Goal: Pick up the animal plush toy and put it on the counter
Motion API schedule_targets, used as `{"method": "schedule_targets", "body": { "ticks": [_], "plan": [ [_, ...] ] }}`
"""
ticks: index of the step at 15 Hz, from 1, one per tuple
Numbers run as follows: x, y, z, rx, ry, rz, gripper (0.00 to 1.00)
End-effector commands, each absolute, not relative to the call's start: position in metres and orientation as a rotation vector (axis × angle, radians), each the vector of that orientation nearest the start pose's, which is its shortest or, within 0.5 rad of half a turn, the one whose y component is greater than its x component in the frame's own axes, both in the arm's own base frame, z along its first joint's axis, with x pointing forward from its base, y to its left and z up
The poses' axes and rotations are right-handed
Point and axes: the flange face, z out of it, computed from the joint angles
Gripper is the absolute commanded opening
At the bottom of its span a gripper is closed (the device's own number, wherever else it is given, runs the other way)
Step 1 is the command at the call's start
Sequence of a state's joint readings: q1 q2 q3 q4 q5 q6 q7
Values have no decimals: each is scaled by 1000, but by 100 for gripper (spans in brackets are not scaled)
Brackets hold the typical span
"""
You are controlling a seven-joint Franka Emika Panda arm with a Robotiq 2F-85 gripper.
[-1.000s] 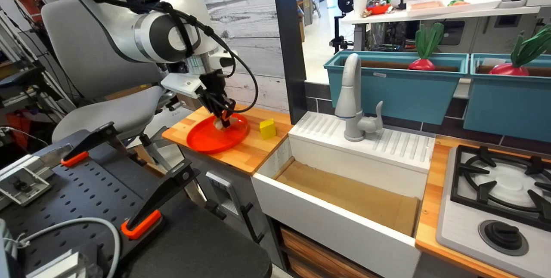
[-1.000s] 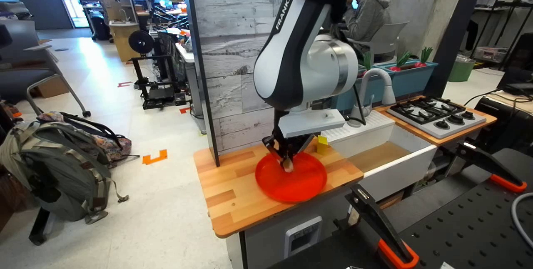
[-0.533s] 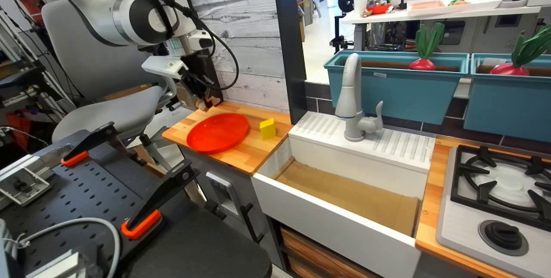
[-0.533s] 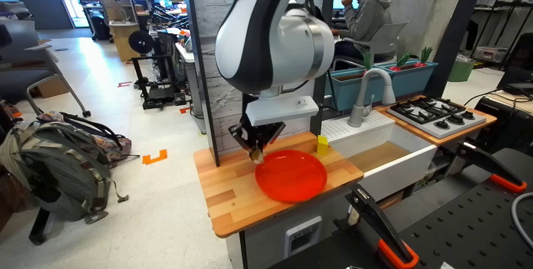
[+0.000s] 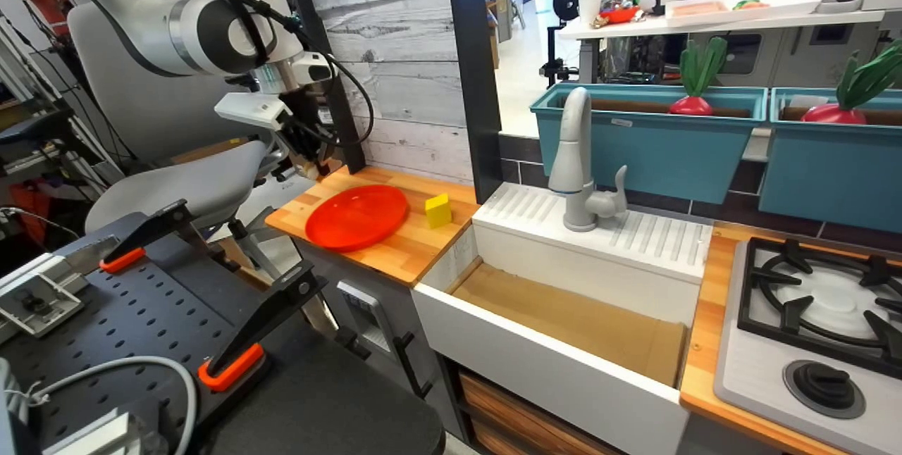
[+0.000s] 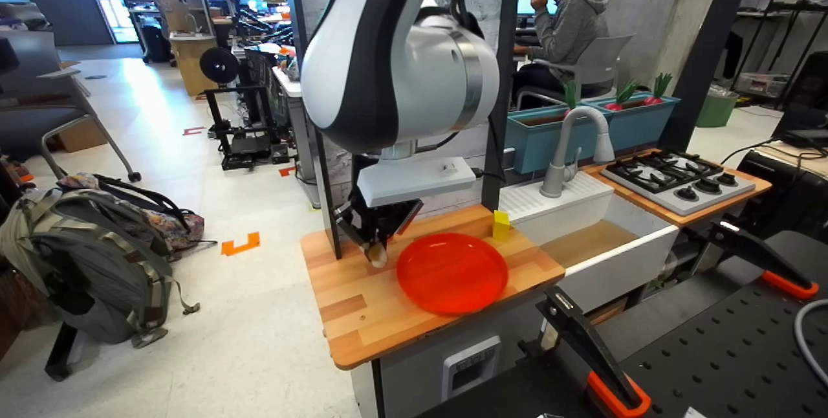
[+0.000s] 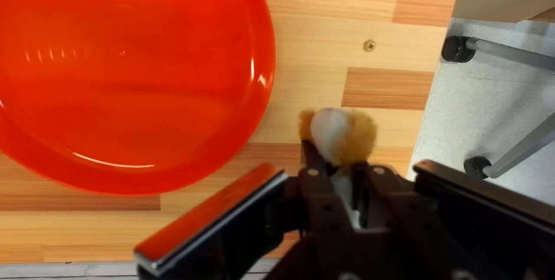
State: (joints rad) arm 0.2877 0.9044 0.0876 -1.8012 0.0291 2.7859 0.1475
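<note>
Hanging over the wooden surface (image 6: 369, 327), near the orange-red plate (image 6: 453, 275), is the plush toy (image 7: 342, 135), and yeah, the hand (image 7: 334, 161) is pinched tight on it. Yellow block (image 6: 501, 225) sits past the plate.

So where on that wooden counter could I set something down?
Bare wood shows on the counter between the red plate and the end farthest from the sink. A smaller patch is bordered by the plate, yellow block and sink. It's crowded toward the plank wall, where the gripper holds the plush toy beside the plate.
</note>
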Motion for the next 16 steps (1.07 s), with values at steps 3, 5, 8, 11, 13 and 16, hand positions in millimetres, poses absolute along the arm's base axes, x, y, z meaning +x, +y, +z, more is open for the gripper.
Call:
{"method": "schedule_targets", "body": {
  "ticks": [3, 5, 8, 11, 13, 16],
  "plan": [
    [596, 237, 29, -3027, -285, -54, 4],
    [599, 238, 22, -3030, -275, -55, 4],
    [603, 237, 17, -3030, -261, -49, 41],
    [606, 238, 18, -3025, -264, -63, 63],
    [606, 240, 23, -3022, -265, -78, 78],
    [604, 241, 30, -3018, -272, -91, 98]
  ]
}}
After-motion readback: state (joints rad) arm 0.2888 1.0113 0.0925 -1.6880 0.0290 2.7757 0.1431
